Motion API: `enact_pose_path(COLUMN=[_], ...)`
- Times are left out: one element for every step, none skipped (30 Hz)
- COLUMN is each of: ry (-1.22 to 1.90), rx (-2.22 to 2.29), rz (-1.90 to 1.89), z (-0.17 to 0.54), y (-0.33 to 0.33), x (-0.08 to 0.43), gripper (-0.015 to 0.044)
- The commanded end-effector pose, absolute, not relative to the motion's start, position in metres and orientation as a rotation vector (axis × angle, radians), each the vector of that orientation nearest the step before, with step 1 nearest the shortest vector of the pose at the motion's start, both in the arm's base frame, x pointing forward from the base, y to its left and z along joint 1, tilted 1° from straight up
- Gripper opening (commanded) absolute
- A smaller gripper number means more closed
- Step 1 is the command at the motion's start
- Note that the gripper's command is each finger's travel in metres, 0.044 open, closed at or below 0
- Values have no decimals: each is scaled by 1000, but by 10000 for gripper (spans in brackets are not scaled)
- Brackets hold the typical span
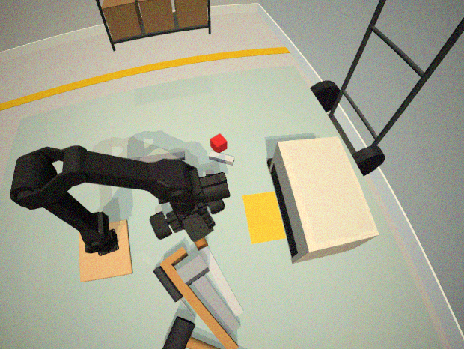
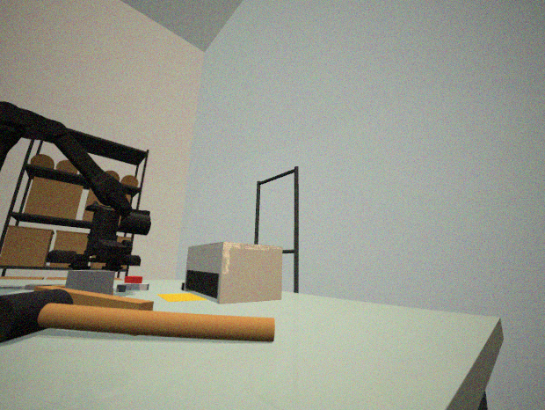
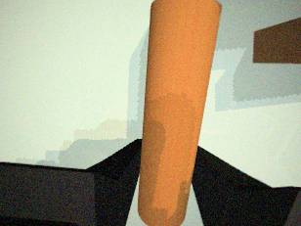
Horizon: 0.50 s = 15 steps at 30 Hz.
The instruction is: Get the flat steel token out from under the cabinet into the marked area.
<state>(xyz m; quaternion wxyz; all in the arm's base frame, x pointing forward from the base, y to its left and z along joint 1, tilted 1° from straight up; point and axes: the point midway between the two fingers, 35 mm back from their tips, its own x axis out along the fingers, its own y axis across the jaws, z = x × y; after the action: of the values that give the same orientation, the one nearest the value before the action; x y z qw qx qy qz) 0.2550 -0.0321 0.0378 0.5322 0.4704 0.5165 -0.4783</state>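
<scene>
My gripper (image 1: 200, 240) (image 3: 164, 147) is shut on the round orange handle (image 1: 201, 244) (image 3: 178, 87) of a tool. A long pale strip (image 1: 224, 281) runs from the handle toward the lower right in the top view, beside a grey block. In the exterior view the fingertips are partly hidden behind that block. The cream cabinet (image 1: 326, 187) (image 2: 250, 273) stands to the right, with a dark low opening (image 1: 284, 210) (image 2: 201, 283) along its front. The yellow marked area (image 1: 263, 217) (image 2: 180, 297) lies in front of it. The token cannot be made out in any view.
The grey block (image 1: 191, 270) (image 2: 90, 281) and an orange angled bar (image 1: 198, 298) lie close beside the held tool. A black-headed tool (image 1: 179, 332) with an orange handle (image 2: 154, 323) lies beyond. A red cube (image 1: 218, 142) (image 2: 133, 279) is near a small grey bar (image 1: 221, 157).
</scene>
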Motion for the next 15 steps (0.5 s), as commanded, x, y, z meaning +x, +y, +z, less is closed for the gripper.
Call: enact_pose_path(ry=[1230,1230,1230,1230,1230,1230,1230,1230,1230,1230,1230,1230,1230,1230,1230], rx=[1127,1127,1127,1128,1128,1128,1128,1128,1128,1129,1129,1129,1129,1129,1129], rz=[-1140,-1139,-1139,-1139,-1139,-1139,-1139,-1139,-1138,-1138,-1138,-1138,-1138,-1138,-1138], z=[39,39,40,40,40,40,40,40,40,40,40,40,40,40,40], y=[-27,-26,-25,-24,-23,-22,-21,-20,-19,-18,-17,-16,-15,-14,-13], x=[257,257,257,258,258,258,258,258,258,259,259,259,259,259,259], gripper=[0,0,0,0,0,0,0,0,0,0,0,0,0,0,0])
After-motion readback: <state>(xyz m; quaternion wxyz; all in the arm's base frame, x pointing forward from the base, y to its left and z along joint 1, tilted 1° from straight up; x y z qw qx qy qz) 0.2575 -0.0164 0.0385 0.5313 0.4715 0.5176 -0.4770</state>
